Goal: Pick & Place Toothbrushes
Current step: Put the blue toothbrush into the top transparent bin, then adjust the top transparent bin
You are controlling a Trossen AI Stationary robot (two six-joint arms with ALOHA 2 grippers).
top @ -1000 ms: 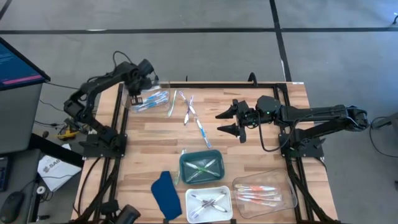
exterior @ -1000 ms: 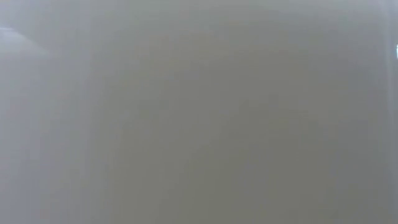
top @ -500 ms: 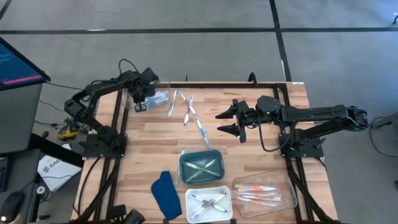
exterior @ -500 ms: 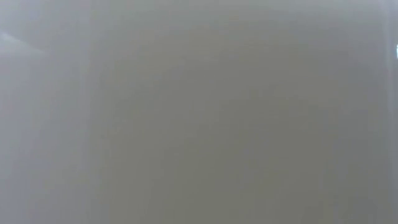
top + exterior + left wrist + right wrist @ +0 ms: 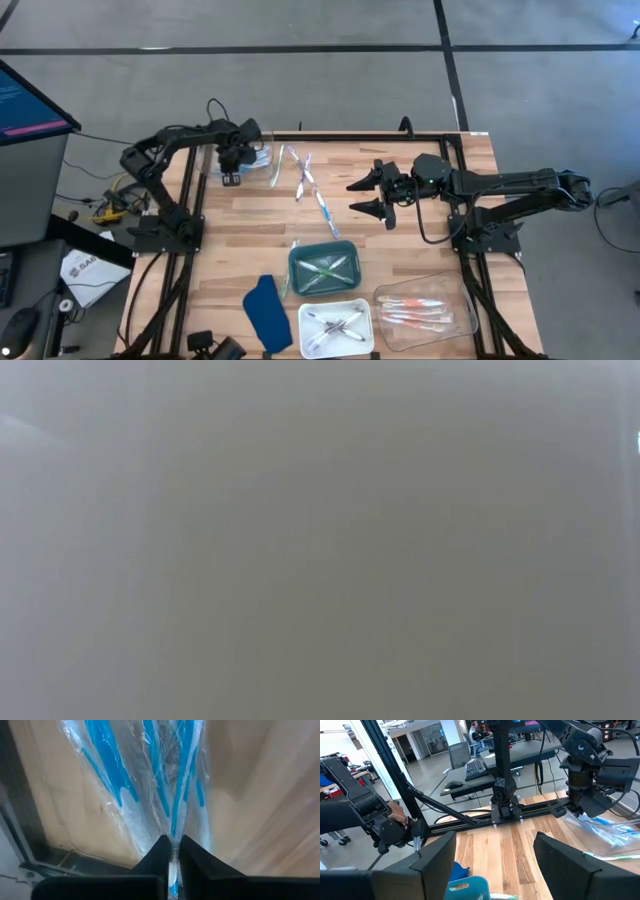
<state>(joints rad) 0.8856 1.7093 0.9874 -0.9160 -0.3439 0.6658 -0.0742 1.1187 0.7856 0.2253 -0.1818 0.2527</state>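
Note:
Several blue toothbrushes [image 5: 255,157] in clear wrappers lie in a clear tray [image 5: 262,135] at the table's far left corner. My left gripper [image 5: 232,166] stands over them, pointing steeply down, shut on one wrapped blue toothbrush [image 5: 176,815]. Loose toothbrushes [image 5: 303,178] lie on the wood in the middle. My right gripper [image 5: 366,196] waits open above the table's middle right, holding nothing. The low view shows only grey. My left gripper pinches the end of one wrapped blue toothbrush [image 5: 173,842] between its two fingertips [image 5: 161,851]. The fingers come from above, slanting down, roughly in line with the handle. The toothbrush reaches on below the fingers over the other blue ones; whether it rests on them I cannot tell.
A green tray [image 5: 323,268] with green toothbrushes, a white tray [image 5: 337,328] with greyish ones and a clear tray [image 5: 425,308] with pink-orange ones stand near the front. A dark blue cloth-like piece [image 5: 266,313] lies left of them. Black frame rails [image 5: 190,190] border the table.
My left gripper has come down and toward the table's near edge, onto the clear tray of blue toothbrushes, staying shut. My right arm has kept still.

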